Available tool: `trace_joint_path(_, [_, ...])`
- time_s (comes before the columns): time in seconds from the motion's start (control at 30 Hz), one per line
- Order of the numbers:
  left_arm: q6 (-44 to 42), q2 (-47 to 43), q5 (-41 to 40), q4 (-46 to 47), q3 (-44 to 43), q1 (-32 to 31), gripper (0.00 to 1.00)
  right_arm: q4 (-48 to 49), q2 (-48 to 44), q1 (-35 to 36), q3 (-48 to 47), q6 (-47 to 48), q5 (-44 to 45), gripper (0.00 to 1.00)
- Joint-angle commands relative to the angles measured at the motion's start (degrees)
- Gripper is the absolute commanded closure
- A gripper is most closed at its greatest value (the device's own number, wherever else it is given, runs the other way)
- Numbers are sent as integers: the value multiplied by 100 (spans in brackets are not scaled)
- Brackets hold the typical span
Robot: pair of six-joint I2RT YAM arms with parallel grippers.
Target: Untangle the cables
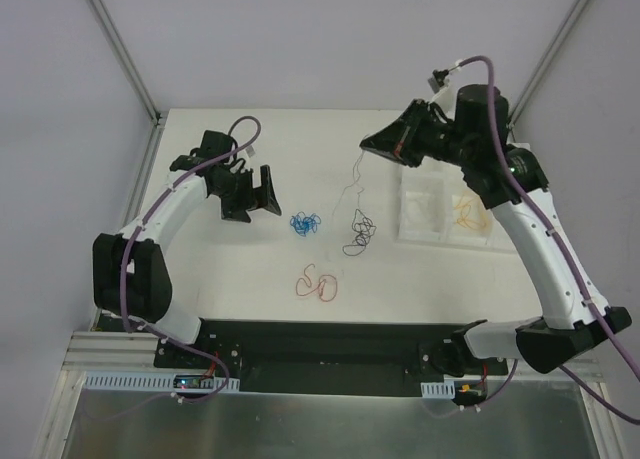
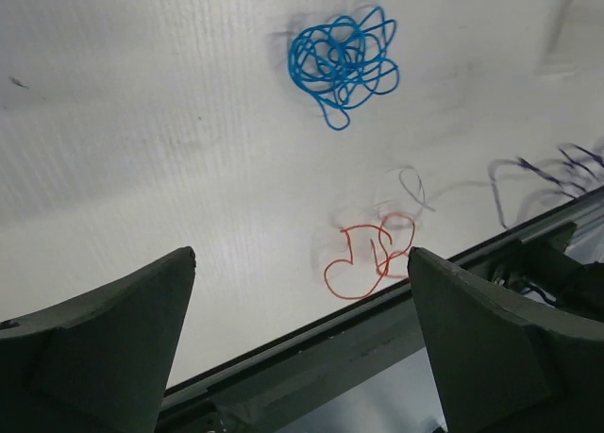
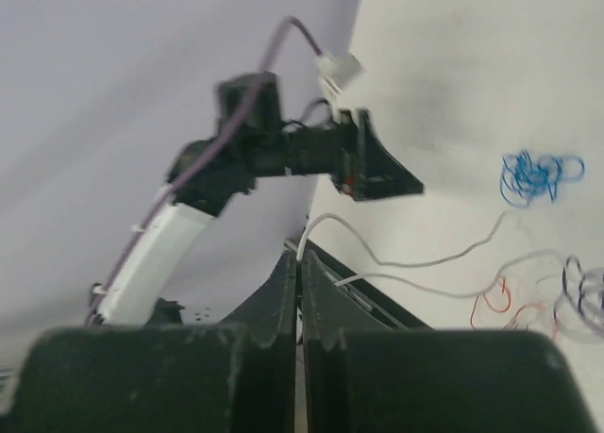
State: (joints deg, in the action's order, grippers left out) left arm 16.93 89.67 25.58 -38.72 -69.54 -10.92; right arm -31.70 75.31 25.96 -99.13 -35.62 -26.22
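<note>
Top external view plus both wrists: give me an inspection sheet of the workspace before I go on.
Surface: white table, flat.
Job's things: blue cable bunched, red cable looped, both lying free; pale cable hangs from the right gripper down to the dark cable; yellow-orange cable in the white divided bin.
Clutter: white divided bin, right side.
Grippers: left gripper open, empty; right gripper shut on pale cable.
Cables: purple arm cables run along both arms.
Surroundings: pale walls, metal frame posts.
</note>
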Motion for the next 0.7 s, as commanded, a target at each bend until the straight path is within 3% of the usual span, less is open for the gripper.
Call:
trace_joint_path(0.0, [460, -520, 325, -171, -271, -147, 5, 253, -253, 278, 613, -95, 37, 100])
trace_joint_path(0.03, [530, -590, 290, -171, -280, -208, 5, 191, -280, 305, 797, -103, 73, 100])
trace_joint_path(0.1, [636, -749, 211, -162, -288, -349, 21, 77, -332, 305, 1070, -95, 143, 100])
trace_joint_path(0.13, [671, -845, 184, -154, -288, -428, 37, -28, -350, 296, 1141, -95, 204, 100])
trace_joint_path(0.17, [698, -907, 149, -127, -271, -559, 42, -116, -350, 296, 1177, -77, 266, 100])
trace_joint_path(0.23, [742, -960, 140, 22, -192, -867, 42, -204, -315, 287, 1168, -130, 249, 100])
trace_joint_path(0.4, [1031, -794, 324, 636, -69, -1746, 29, -47, -183, 287, 1001, -332, -93, 100])
trace_joint_path(0.47, [1224, -662, 377, 865, -60, -1983, 29, 15, -183, 279, 940, -393, -164, 100])
trace_joint_path(0.57, [1339, -425, 351, 998, -200, -2212, 41, 50, -201, 278, 861, -464, -261, 100])
trace_joint_path(0.67, [1418, -240, 386, 1033, -341, -2423, 46, 112, -227, 252, 843, -534, -357, 100])
